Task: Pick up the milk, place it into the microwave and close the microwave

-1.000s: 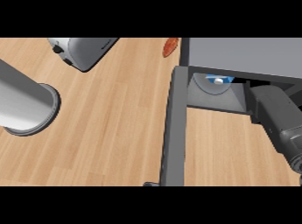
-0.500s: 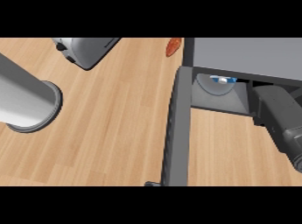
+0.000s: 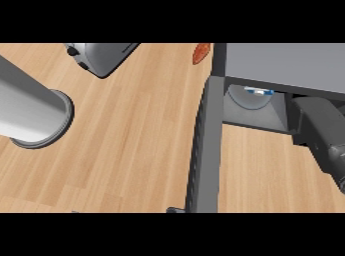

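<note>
Further into the microwave (image 3: 293,65) reaches the right forearm (image 3: 330,135), beside milk (image 3: 258,92)

Left forearm (image 3: 23,107) isn't in view; the big grey cylinder at left is an object standing on the counter on a flat round base. Right forearm (image 3: 330,135) angles up from lower right; I can't see its hand.

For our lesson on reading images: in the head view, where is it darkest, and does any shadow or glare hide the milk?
Head view: darkest inside the microwave, where the right forearm reaches in; the milk shows only partly under the roof's edge; the counter is evenly lit, no glare.
</note>
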